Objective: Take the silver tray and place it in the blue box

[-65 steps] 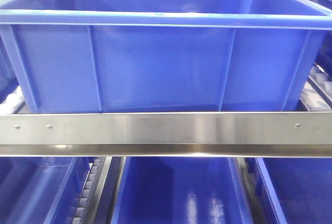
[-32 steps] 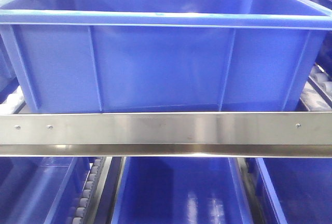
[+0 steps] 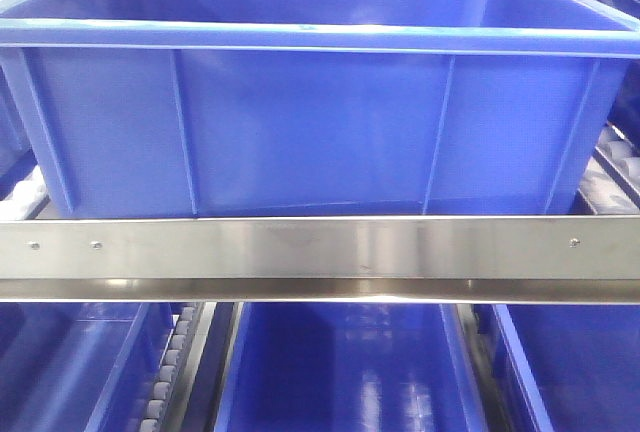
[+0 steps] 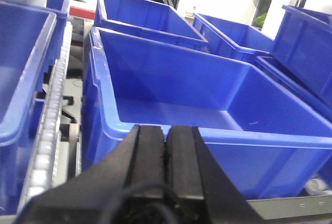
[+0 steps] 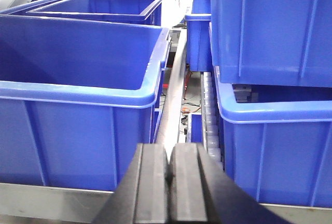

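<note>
Gleaming behind a brushed-steel rail [image 3: 320, 249], the ribbed blue box [image 3: 310, 122]; both matte-black grippers [image 4: 166, 138] [image 5: 169, 156] pressed together.

A flat brushed-steel rail bar [image 3: 320, 249] runs horizontally across the full width of the front view. Three small fasteners sit in its face: two near the left end, one near the right end. Below the rail, a lower blue crate [image 3: 340, 372] lies centred, with its glossy floor reflecting light. A roller track [image 3: 168, 372] of small white wheels runs beside its left wall.

In the left wrist view, a white roller track [image 4: 49, 130] runs between two crates. A rear blue crate [image 4: 145, 19] stands farther back.

In the right wrist view, a stacked blue crate [image 5: 275, 27] sits on a lower crate [image 5: 275, 151] at the right.
</note>
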`<state>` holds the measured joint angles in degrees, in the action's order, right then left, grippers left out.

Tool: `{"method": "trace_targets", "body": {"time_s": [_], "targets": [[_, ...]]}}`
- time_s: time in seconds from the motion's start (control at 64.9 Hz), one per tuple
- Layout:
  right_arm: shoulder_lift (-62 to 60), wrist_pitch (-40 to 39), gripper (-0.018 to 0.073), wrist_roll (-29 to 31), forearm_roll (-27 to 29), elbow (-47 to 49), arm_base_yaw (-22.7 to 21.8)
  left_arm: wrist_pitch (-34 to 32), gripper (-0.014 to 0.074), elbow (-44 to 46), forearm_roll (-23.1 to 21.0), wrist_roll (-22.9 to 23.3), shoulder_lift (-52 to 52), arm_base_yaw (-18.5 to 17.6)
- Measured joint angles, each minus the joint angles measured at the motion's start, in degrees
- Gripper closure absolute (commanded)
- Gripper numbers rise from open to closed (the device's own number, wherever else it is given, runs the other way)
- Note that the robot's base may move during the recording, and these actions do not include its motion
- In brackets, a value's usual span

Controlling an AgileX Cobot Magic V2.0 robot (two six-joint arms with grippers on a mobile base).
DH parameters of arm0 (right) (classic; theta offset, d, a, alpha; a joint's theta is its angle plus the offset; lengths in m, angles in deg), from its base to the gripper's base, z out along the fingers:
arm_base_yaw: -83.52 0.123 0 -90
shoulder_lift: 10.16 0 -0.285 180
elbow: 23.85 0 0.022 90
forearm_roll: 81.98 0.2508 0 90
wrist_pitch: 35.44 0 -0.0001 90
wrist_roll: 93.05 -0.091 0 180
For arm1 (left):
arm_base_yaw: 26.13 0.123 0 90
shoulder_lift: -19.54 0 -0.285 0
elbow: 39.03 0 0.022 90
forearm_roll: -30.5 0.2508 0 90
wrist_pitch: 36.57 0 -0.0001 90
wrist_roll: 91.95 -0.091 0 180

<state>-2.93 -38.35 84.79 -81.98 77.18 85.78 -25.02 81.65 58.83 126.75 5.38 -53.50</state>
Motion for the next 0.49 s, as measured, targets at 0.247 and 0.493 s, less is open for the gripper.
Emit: {"method": "trace_targets", "body": {"time_s": [0.247,0.493], "targets": [[0.00,0.00,0.0510,0.00,0.00,0.00,0.00,1.15,0.0691,-3.18,-21.22,-28.64,4.36,9.99],[0.00,0.00,0.0510,0.00,0.00,0.00,0.00,-9.07,0.0691,-14.52,-33.81,-41.83,7.01,22.46]]}}
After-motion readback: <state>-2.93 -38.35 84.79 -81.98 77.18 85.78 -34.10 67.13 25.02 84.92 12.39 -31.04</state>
